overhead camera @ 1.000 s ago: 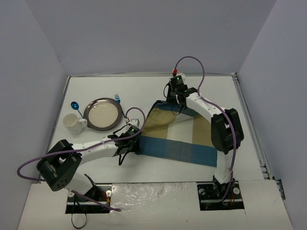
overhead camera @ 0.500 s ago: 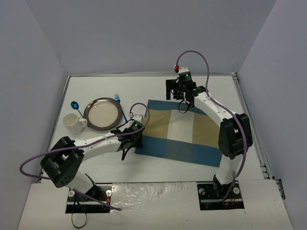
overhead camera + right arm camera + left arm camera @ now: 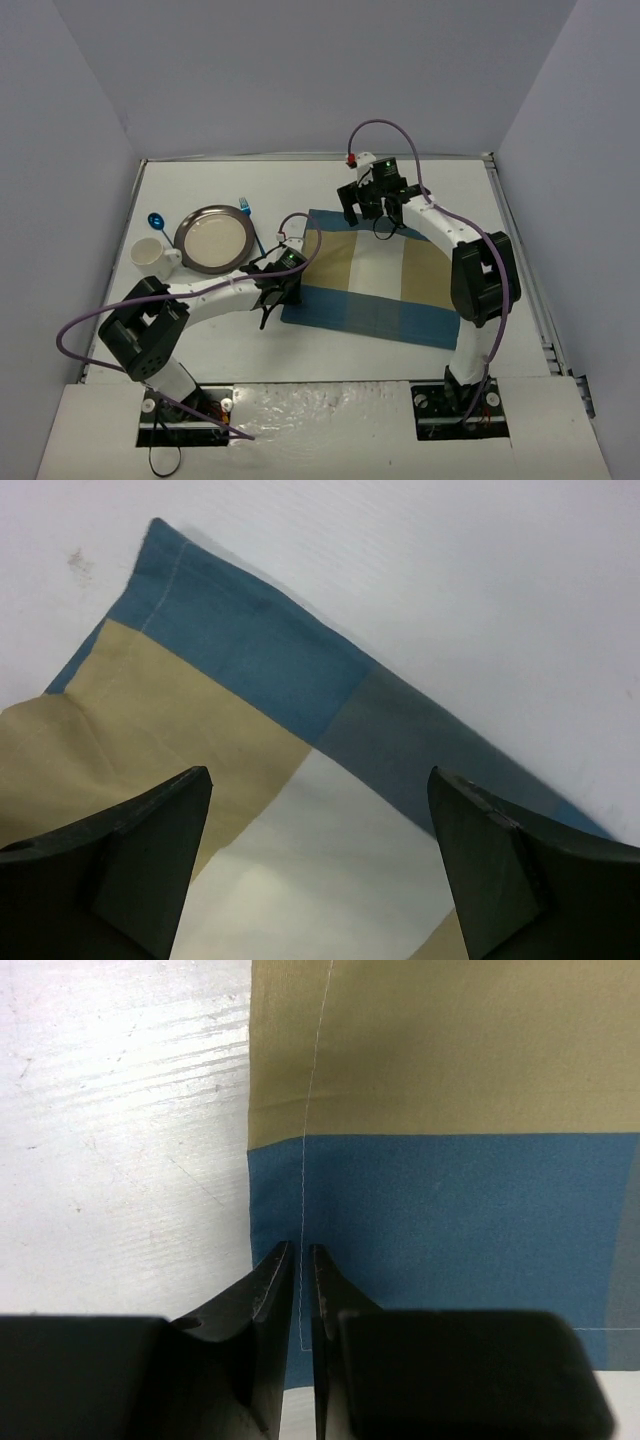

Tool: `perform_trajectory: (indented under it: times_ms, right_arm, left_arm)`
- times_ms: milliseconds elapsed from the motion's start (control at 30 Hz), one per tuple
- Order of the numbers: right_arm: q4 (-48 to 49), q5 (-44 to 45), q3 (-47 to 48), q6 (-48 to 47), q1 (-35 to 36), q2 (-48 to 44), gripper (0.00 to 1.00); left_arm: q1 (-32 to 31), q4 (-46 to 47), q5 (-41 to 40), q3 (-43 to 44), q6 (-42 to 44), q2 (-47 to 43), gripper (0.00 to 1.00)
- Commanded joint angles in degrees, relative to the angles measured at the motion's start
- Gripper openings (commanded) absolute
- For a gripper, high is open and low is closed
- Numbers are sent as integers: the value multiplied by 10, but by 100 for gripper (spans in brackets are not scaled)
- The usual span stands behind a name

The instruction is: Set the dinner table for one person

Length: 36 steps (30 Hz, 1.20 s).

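Note:
The blue-and-tan checked placemat point(image 3: 370, 275) lies spread flat on the white dinner table point(image 3: 450, 180). My left gripper point(image 3: 272, 300) is at its near-left corner. In the left wrist view that gripper point(image 3: 301, 1250) is shut, its tips pinched together on the placemat's point(image 3: 450, 1190) blue border along the stitch line. My right gripper point(image 3: 368, 212) hangs above the placemat's far edge. It point(image 3: 318, 772) stands wide open with nothing between its fingers, and the placemat's point(image 3: 200, 700) far-left corner lies on the table point(image 3: 450, 580) below.
At the far left are a metal plate point(image 3: 213, 238), a white mug point(image 3: 152, 257), a blue spoon point(image 3: 155, 219) and a blue fork point(image 3: 246, 212) beside the plate's right rim. Lavender-grey walls enclose the table on three sides.
My right gripper opened and let go of the placemat's far edge. The raised, folded cloth dropped flat. My left gripper shifted a little forward, still shut.

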Motion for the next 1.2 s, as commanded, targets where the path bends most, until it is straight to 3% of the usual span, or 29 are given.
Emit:
perform_trajectory:
  times_ms: [0, 367, 633, 800, 1000, 1100, 1167]
  right_arm:
    - [32, -102, 86, -127, 9, 57, 88]
    - [23, -151, 177, -262, 15, 174, 89]
    - [-21, -192, 251, -291, 15, 244, 88]
    - [-41, -190, 279, -298, 12, 279, 81]
    - [-49, -203, 294, -302, 5, 292, 49]
    - [-50, -197, 307, -303, 1, 298, 17]
    - [-50, -192, 317, -302, 0, 304, 5]
  left_arm:
    - [5, 1, -13, 18, 1, -43, 9]
    - [4, 3, 1, -4, -29, -36, 8]
    - [4, 0, 8, -16, -35, -37, 8]
    - [4, 4, 12, -18, -36, -32, 8]
    - [5, 4, 19, -25, -37, -24, 8]
    - [5, 6, 21, -26, -37, -20, 7]
    - [6, 6, 23, -26, -38, -16, 7]
